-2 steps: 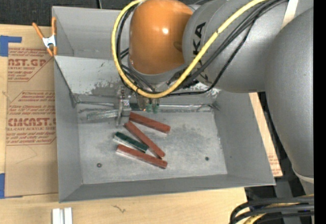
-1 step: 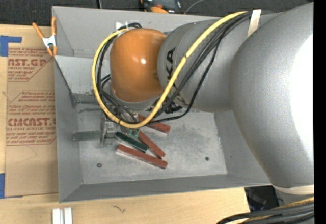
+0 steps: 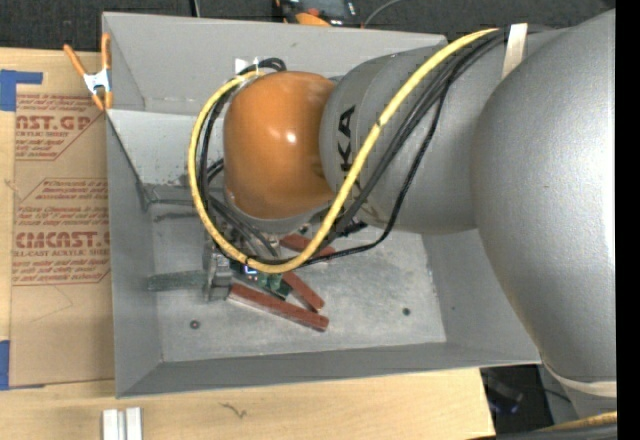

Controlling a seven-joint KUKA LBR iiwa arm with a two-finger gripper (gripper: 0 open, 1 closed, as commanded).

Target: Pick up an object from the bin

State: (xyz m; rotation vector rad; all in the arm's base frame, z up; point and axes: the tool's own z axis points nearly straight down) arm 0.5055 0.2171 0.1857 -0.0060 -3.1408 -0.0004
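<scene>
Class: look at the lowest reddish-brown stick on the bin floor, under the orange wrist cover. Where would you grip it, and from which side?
Probably the reddish-brown stick near its free right end, across its narrow width, from above: it lies flat and thin, its left end beneath the wrist.

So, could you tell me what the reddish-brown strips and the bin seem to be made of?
Reddish-brown strips: perhaps wood or plastic, the look leaves it open; flat, matt, straight edges.
Bin: sheet metal, dull grey finish, scuffed speckled floor, folded sloping walls.
</scene>
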